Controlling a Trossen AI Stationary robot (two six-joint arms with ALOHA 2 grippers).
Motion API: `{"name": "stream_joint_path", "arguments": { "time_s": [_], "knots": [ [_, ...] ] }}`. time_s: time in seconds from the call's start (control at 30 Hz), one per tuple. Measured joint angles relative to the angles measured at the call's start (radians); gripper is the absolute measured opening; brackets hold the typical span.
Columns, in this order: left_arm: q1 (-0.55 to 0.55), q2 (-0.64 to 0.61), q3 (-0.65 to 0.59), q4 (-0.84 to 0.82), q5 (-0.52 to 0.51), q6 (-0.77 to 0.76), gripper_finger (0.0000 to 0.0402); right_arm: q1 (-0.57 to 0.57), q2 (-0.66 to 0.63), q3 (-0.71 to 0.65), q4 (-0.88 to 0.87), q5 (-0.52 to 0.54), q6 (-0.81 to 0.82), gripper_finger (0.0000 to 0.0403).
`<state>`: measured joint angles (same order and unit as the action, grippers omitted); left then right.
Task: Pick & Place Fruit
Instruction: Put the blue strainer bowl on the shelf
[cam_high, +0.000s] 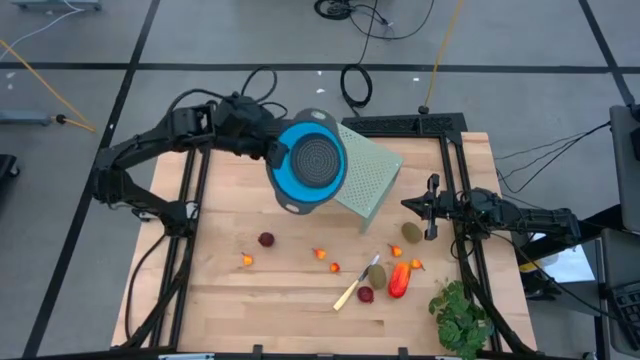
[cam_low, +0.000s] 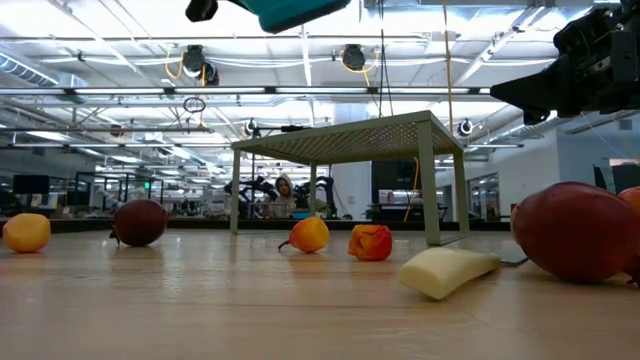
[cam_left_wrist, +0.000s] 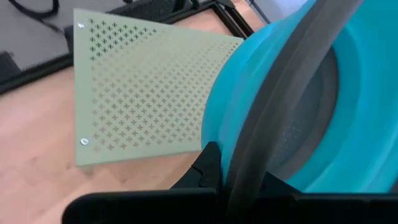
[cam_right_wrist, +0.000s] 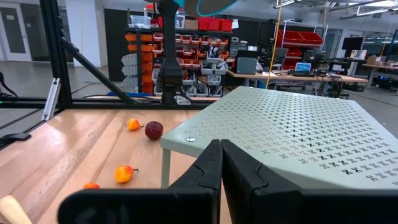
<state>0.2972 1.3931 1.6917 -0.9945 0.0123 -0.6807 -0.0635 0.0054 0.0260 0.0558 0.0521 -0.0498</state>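
Left gripper (cam_high: 272, 152) is clamped on the rim of a blue round collapsible colander with a grey perforated centre (cam_high: 311, 160), holding it up in the air over the back of the wooden table (cam_high: 220, 300), partly above a pale green perforated metal stand on legs (cam_high: 372, 178). Right gripper (cam_high: 432, 207) hangs just beside the stand's right edge, fingers pressed together, holding nothing.

Fruit is all on the tabletop, none in the colander: a dark red ball (cam_high: 266, 239) left of centre, small orange-red pieces (cam_high: 247, 260) strung toward the middle, a brownish-green oval (cam_high: 411, 232) near the right gripper, another oval (cam_high: 376, 273) beside a pale-handled knife (cam_high: 355, 286), a second dark red ball (cam_high: 366, 294), and a longer red-orange piece (cam_high: 400, 280). A leafy green bunch (cam_high: 462, 315) lies at the front right corner.

Judgement: container is being positioned; no picking begun. Next move probably calls for setting the colander down level within reach, then the right gripper parting its fingers and descending over the nearest oval.
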Motion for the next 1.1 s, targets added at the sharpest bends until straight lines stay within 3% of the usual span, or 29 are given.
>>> {"name": "stream_joint_path", "arguments": {
  "time_s": [0.2,0.73,1.1],
  "knots": [
    [0.054,0.002,-0.001,-0.011,0.083,-0.028,0.0,0.0,0.0,0.0,0.0,0.0,0.0,0.0],
    [0.081,0.033,-0.001,-0.012,0.092,-0.062,0.0,0.0,0.0,0.0,0.0,0.0,0.0,0.0],
    [0.208,0.117,0.005,-0.008,0.273,-0.058,0.0,0.0,0.0,0.0,0.0,0.0,0.0,0.0]
  ]
}}
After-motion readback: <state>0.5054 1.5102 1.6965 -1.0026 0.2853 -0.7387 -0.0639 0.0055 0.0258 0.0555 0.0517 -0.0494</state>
